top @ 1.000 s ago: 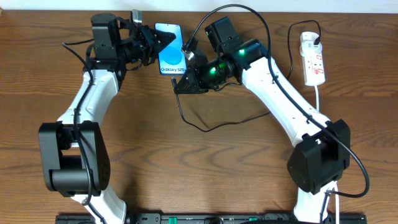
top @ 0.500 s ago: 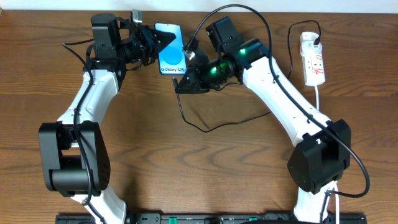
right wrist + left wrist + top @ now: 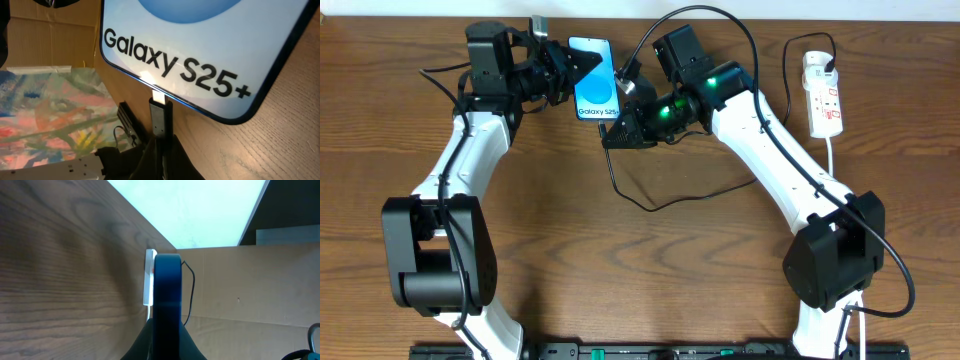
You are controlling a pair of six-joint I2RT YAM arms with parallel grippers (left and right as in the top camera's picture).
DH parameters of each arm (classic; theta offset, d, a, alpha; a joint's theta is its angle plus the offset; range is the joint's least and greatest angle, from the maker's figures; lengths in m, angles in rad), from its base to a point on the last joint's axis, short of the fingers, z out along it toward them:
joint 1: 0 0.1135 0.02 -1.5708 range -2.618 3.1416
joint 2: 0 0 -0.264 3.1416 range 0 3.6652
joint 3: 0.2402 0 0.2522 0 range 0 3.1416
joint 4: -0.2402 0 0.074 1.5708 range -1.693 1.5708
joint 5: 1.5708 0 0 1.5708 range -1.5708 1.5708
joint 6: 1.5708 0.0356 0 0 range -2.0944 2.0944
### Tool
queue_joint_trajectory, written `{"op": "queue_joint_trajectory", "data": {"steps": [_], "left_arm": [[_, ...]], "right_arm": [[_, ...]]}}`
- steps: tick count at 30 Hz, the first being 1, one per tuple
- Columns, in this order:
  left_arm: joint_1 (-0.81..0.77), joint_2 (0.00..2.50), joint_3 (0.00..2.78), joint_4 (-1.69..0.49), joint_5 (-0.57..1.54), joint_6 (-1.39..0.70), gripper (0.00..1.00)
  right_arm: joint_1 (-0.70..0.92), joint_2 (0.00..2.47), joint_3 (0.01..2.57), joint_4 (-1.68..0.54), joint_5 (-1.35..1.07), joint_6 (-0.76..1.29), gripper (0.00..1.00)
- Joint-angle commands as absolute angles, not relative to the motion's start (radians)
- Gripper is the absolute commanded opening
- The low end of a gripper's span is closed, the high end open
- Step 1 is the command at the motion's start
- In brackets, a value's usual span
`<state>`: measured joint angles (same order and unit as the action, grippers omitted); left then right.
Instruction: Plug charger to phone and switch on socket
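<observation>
The phone (image 3: 595,88) with its cyan "Galaxy S25" screen is held on edge at the back of the table by my left gripper (image 3: 567,72), which is shut on it; the left wrist view shows its dark edge (image 3: 167,295). My right gripper (image 3: 617,122) is shut on the charger connector (image 3: 161,112), whose metal tip touches the phone's bottom edge (image 3: 200,55). The black charger cable (image 3: 650,205) loops across the table. Its black plug (image 3: 831,66) sits in the white socket strip (image 3: 823,100) at the back right.
The socket's white cord (image 3: 834,165) runs toward the right arm's base. A cardboard surface (image 3: 260,285) and a colourful painted sheet (image 3: 50,110) lie beyond the table's sides.
My right gripper has stayed at the phone's bottom edge with the connector. The left arm and phone have not moved.
</observation>
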<state>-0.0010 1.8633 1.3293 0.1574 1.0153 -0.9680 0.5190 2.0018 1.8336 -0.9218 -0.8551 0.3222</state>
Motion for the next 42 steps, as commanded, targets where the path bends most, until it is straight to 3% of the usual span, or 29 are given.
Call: {"op": "queue_joint_trajectory", "data": {"steps": [1, 42], "left_arm": [[-0.001, 1.859, 1.341, 0.166, 1.048, -0.962, 0.07], [-0.001, 1.859, 1.341, 0.166, 1.077, -0.935, 0.07]], "right_arm": [[0.515, 2.015, 1.836, -0.918, -0.856, 0.321, 0.01], [0.518, 2.048, 1.836, -0.828, -0.92, 0.371, 0.01]]}}
